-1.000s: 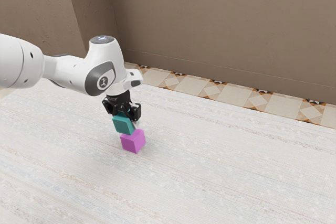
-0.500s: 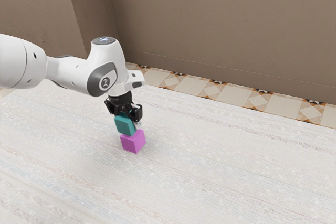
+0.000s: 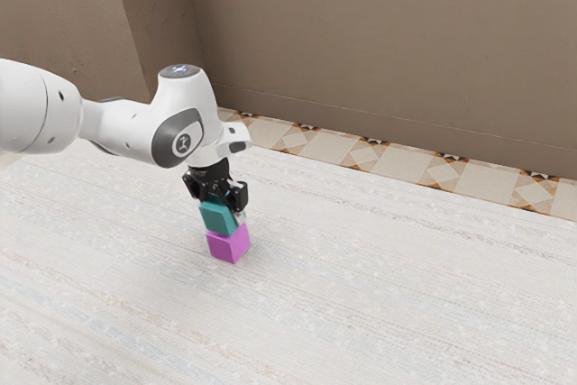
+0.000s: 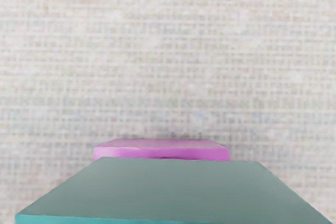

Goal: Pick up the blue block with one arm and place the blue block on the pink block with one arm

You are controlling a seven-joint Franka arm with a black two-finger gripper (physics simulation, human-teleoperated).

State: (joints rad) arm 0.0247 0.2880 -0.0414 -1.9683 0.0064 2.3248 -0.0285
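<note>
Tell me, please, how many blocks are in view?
2. The blue block, teal in shade, is held in the pincer, right above the pink block, which stands on the table. Whether the two touch, I cannot tell.

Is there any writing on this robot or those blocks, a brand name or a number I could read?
No words or numbers can be read anywhere.
On the grey disc at the side of the arm: a small white mark, too small to read.
On the blue block and the pink block: plain faces, no lettering in either view.
</note>
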